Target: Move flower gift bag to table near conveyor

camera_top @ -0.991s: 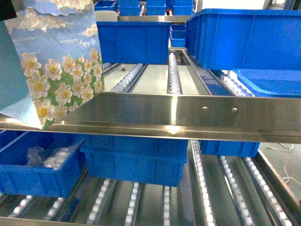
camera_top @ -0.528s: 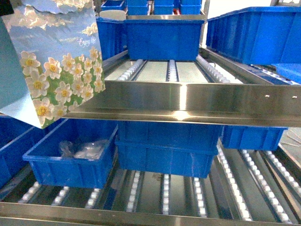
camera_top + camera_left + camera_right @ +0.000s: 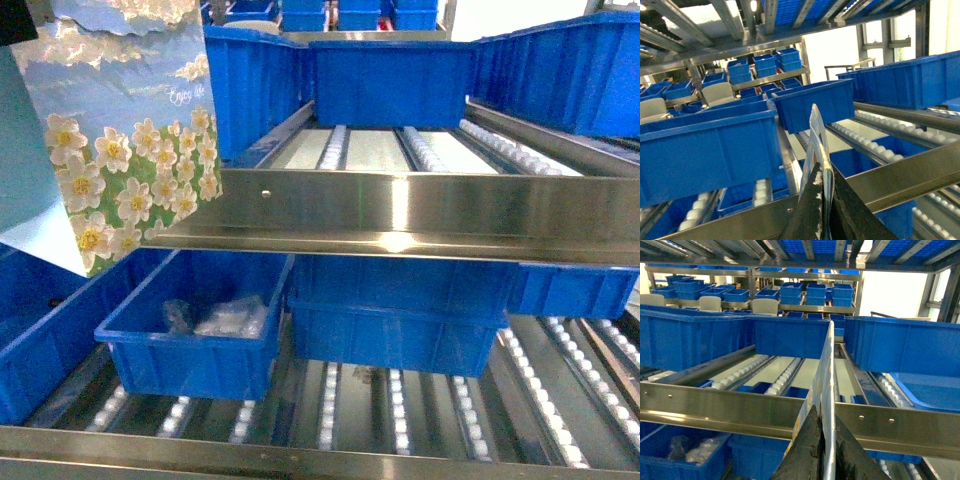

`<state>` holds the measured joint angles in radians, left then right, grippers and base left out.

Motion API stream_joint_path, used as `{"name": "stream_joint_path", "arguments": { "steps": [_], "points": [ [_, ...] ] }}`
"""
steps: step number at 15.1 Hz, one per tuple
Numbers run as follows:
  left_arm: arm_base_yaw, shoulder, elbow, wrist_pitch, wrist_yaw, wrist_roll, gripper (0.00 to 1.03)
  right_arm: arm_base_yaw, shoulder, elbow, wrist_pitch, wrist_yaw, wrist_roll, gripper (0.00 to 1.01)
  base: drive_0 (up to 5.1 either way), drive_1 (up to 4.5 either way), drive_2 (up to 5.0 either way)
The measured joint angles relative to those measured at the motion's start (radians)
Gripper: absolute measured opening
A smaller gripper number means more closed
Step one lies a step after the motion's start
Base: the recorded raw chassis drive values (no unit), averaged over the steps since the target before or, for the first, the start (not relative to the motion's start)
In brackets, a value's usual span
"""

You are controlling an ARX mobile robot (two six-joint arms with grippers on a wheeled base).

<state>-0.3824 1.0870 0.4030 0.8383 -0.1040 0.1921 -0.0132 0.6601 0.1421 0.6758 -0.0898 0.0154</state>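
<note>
Paper flower gift bag (image 3: 120,130) is hanging pinched in my left gripper (image 3: 826,200) beside the conveyor (image 3: 380,215); right gripper (image 3: 822,440) is pinching something thin too; table not visible, needs locating next.

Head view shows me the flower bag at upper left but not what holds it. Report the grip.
Observer: In the left wrist view the left gripper is shut on the flower gift bag, which stands edge-on between its fingers.
Operator: Now check the right arm.
Observer: In the right wrist view the right gripper is shut on a thin upright paper edge, apparently the same bag.
Operator: Look for the table.
Observer: Neither wrist view shows the table, only the conveyor and blue bins.
</note>
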Motion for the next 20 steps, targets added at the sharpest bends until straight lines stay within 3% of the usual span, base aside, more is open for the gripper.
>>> {"name": "stream_joint_path", "arguments": {
  "steps": [9, 20],
  "points": [
    [0.0, 0.0, 0.0, 0.001, 0.0, 0.0, 0.02, 0.0, 0.0, 0.001, 0.001, 0.0, 0.0, 0.03, -5.0, 2.43, 2.4],
    [0.001, 0.002, 0.0, 0.004, 0.0, 0.0, 0.02, 0.0, -0.001, 0.001, 0.002, 0.0, 0.0, 0.03, -4.6, 0.91, 3.9]
  ]
}}
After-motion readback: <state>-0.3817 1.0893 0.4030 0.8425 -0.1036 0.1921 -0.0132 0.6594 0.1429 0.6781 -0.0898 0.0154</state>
